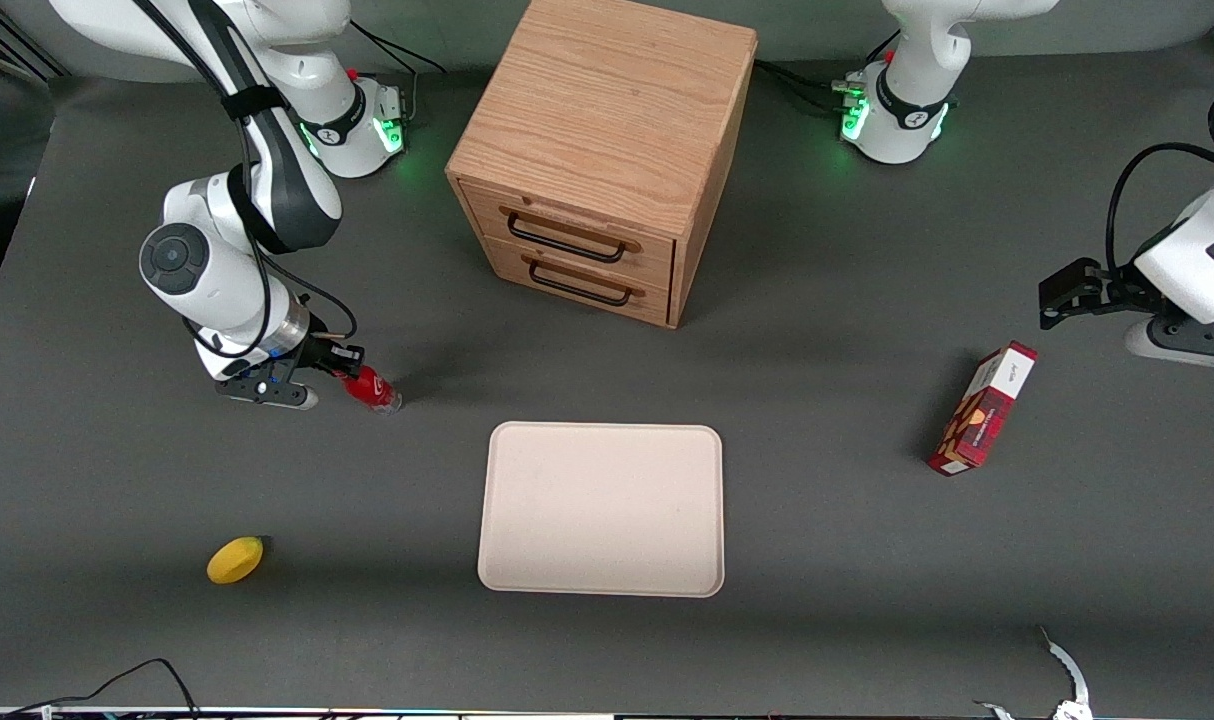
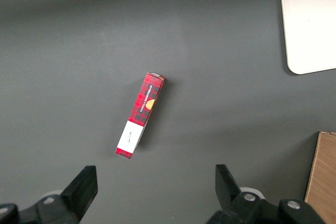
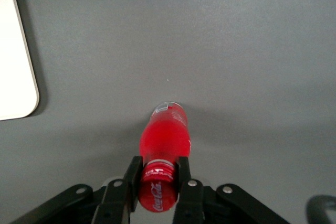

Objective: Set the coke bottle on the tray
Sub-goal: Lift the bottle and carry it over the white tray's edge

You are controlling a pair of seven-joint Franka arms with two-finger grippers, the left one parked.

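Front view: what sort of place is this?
Likely a robot lab bench: a dark table with props, a wooden drawer cabinet and tray; the gripper holds the coke bottle.

My right arm reaches down from its base with the elbow bent and the wrist tilted toward the table. The gripper sits low at the working arm's end, and its two fingers are clamped against the cap of the coke bottle, one on each side.

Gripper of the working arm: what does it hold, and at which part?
The gripper holds the coke bottle by its red cap.
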